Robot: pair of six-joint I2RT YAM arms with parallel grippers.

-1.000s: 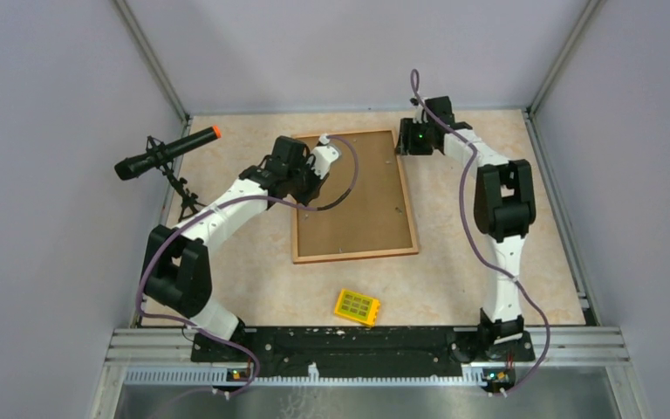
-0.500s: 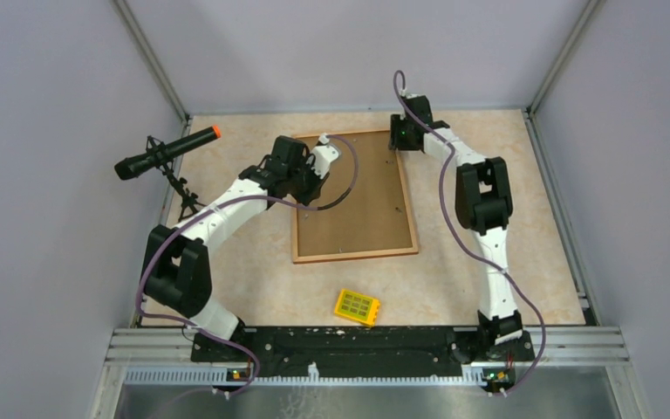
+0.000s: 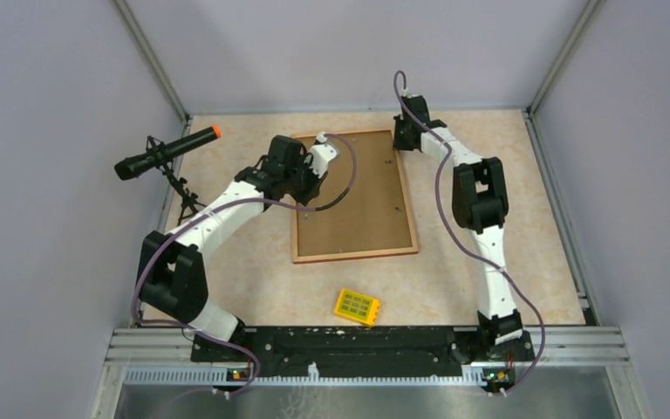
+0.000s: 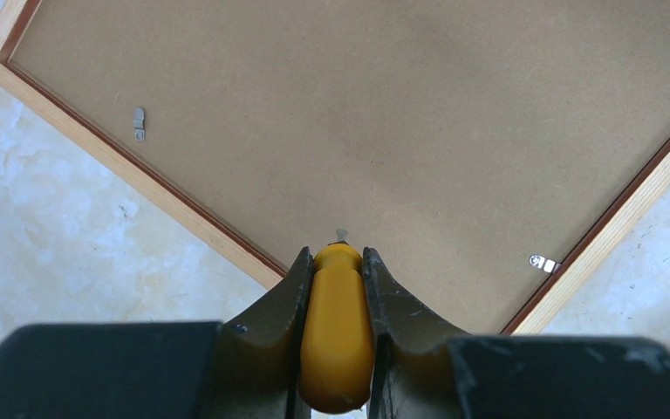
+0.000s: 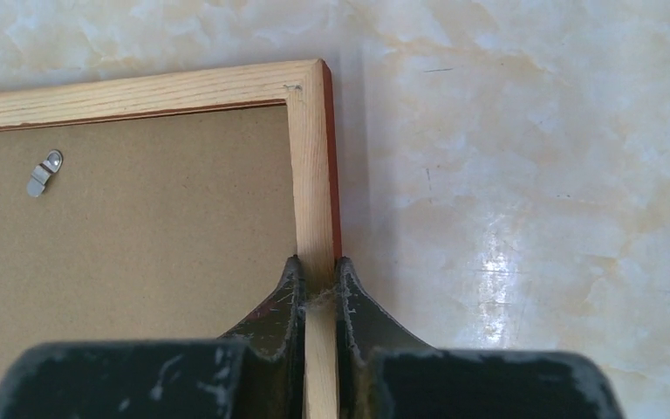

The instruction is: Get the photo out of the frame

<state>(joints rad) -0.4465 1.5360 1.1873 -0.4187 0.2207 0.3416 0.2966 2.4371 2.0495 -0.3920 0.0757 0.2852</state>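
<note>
Frame face down, both my grippers clamped.

Lowest in the top view lies the yellow block (image 3: 357,306), apart from the frame (image 3: 355,196) at centre, which is back up; the photo is hidden, I judge beneath the fibreboard backing (image 4: 331,105). My left gripper (image 4: 338,258) is clamped on a yellow-handled tool (image 4: 336,336), tip over the board near the middle of the frame's left side; slipping off a turn clip (image 4: 139,123), it may gouge the board. At the frame's upper right, my right gripper (image 5: 318,269) pinches the wooden rim (image 5: 307,166); the hold is narrow, so prying could twist the frame loose.
</note>
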